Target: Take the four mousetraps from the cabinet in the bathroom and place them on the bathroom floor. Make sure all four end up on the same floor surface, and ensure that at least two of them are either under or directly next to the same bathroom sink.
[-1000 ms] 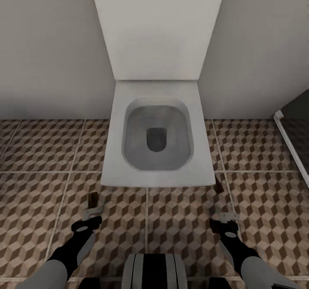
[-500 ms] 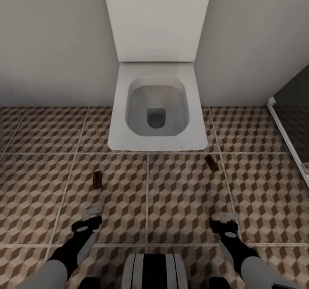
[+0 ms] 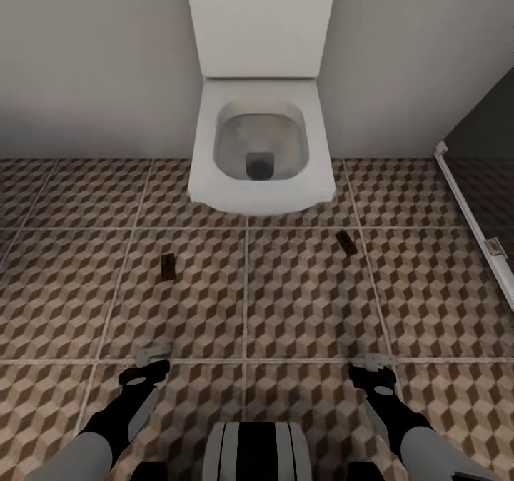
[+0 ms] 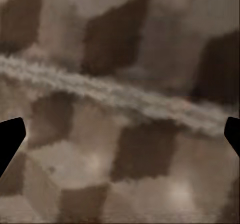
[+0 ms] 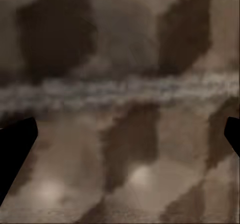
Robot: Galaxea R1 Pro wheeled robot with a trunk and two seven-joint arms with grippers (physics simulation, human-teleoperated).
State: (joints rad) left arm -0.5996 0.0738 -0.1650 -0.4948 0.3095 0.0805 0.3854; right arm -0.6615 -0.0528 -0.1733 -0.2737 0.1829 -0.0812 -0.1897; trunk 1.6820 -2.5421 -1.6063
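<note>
Faces a white square toilet (image 3: 260,145) set against a pale wall (image 3: 86,60), lid up, with the patterned bathroom floor (image 3: 300,310) spread in front of it

Finds two mousetraps already flat on those tiles: the left mousetrap (image 3: 168,265) on the tile ahead of the left arm, the right mousetrap (image 3: 347,242) slightly askew near a grout line, just off the toilet's front corner. Lying well apart from each other, one to each side of the bowl, roughly in line with the arm on that side, as if set down one per arm. Resting on the same tiled surface, which suits the same-floor condition; sitting by a toilet rather than a vanity, though, so probably not counting toward the sink condition as placed

Holds the left gripper (image 3: 153,356) and the right gripper (image 3: 377,362) low over the floor, well short of the traps and touching neither. Spread wide and empty, both: in the left wrist view the dark fingertips (image 4: 10,139) sit at opposite edges with bare tile and a grout line between, and in the right wrist view the fingertips (image 5: 15,144) do likewise

Shows a dark shower enclosure with a pale frame (image 3: 467,213) at the robot's right

Judging by two traps down, about halfway through, with the sink placement likely unsettled
</note>
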